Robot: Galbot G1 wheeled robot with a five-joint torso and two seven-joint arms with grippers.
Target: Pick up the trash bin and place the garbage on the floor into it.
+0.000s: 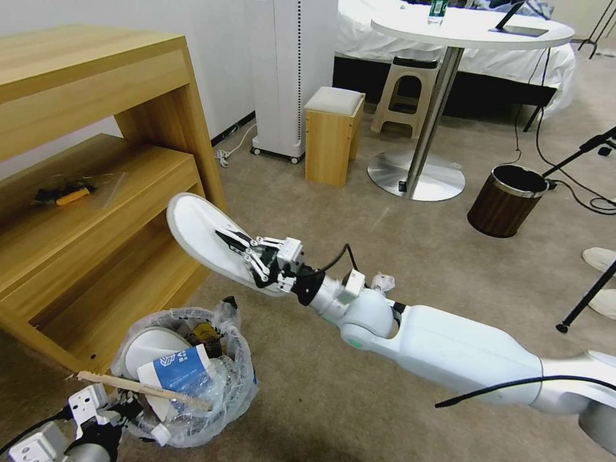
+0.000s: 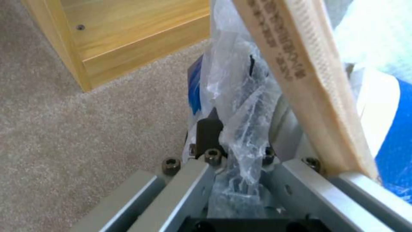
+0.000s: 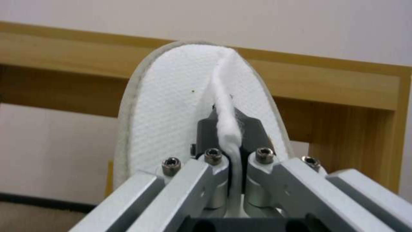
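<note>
My right gripper (image 1: 239, 251) is shut on a white flat slipper (image 1: 205, 237), pinching its strap (image 3: 226, 129), and holds it in the air above and to the right of the trash bin (image 1: 186, 378). The bin, lined with a crinkly plastic bag (image 2: 240, 103), is at the lower left and holds another slipper (image 1: 151, 346), a blue-white box and a wooden stick (image 1: 141, 387). My left gripper (image 1: 125, 410) is shut on the bin's bagged rim. A small white wad (image 1: 383, 281) lies on the beige carpet floor (image 1: 359, 212) behind my right arm.
A wooden shelf unit (image 1: 90, 186) stands at the left, close to the bin. Farther back are a wooden stool (image 1: 332, 135), a round table's metal base (image 1: 416, 174), a brown wood-look bin (image 1: 505, 200) and tripod legs (image 1: 587, 298) at the right.
</note>
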